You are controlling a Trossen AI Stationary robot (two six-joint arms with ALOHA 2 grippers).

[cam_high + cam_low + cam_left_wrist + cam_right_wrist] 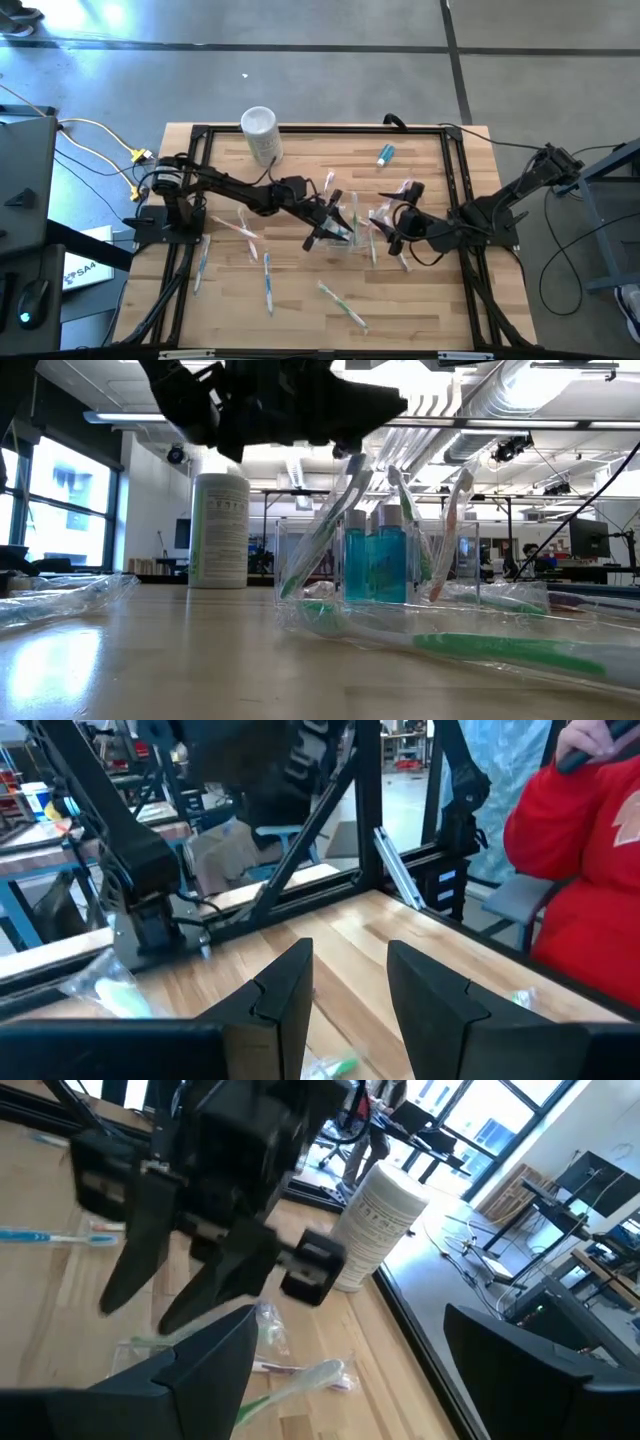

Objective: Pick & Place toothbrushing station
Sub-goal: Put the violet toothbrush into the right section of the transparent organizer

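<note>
On the butcher-block table [300, 310], the clear cup [345, 232] (two teal tubes inside) stands mid-table. Left gripper [328, 228], jaws parted and empty, hovers beside it; right gripper [392, 228] is spread wide. Next: fetch another toothbrush [342, 305].

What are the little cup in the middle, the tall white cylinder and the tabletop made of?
The cup looks like clear, glossy plastic: the teal tubes show through it. The cylinder seems opaque white plastic with a printed label. The table looks like light wood strips, smooth enough to reflect light.
</note>
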